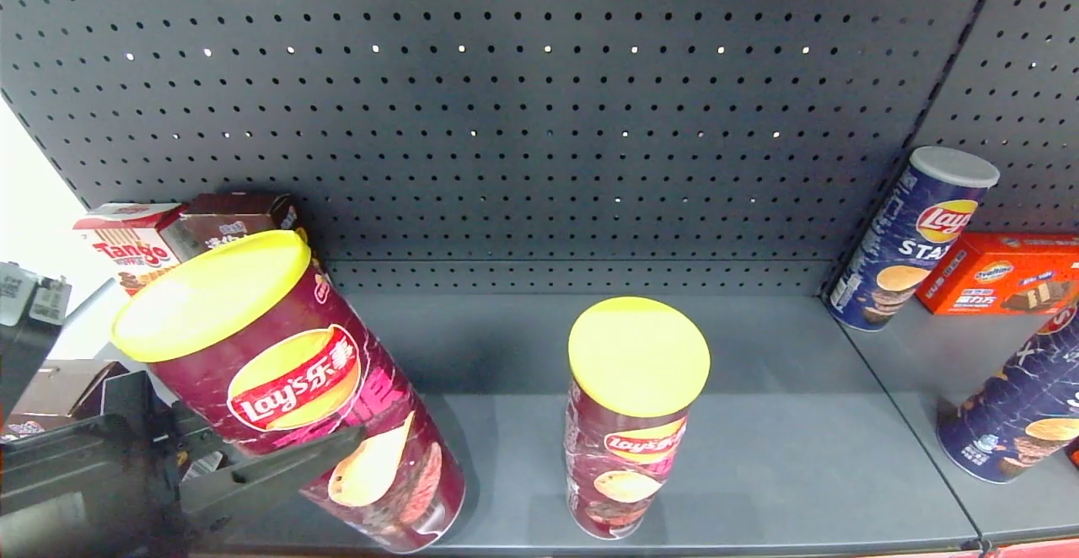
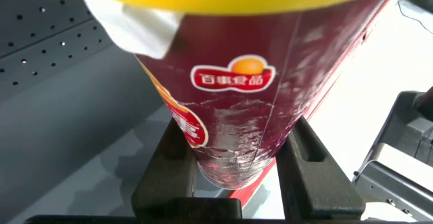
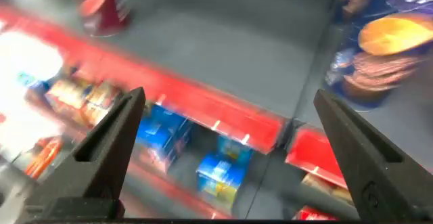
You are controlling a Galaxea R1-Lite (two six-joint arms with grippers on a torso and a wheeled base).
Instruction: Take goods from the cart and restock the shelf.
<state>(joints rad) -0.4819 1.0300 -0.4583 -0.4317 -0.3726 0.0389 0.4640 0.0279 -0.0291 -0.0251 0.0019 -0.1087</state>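
chip can (image 1: 291, 389) in left hand (image 2: 238, 173)

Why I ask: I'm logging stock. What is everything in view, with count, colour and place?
maroon cans: 2, yellow lids; held can tilted at the shelf's left front, standing can upright mid-shelf
blue cans: 2, right bay; one at back, one nearer front
orange box: 1, right bay, at back
wafer boxes: 3, one red-white and two dark brown, far left
shelf: 1, grey, pegboard back
left tool: black, shut on held can
right tool: black, open, out in front of the shelf
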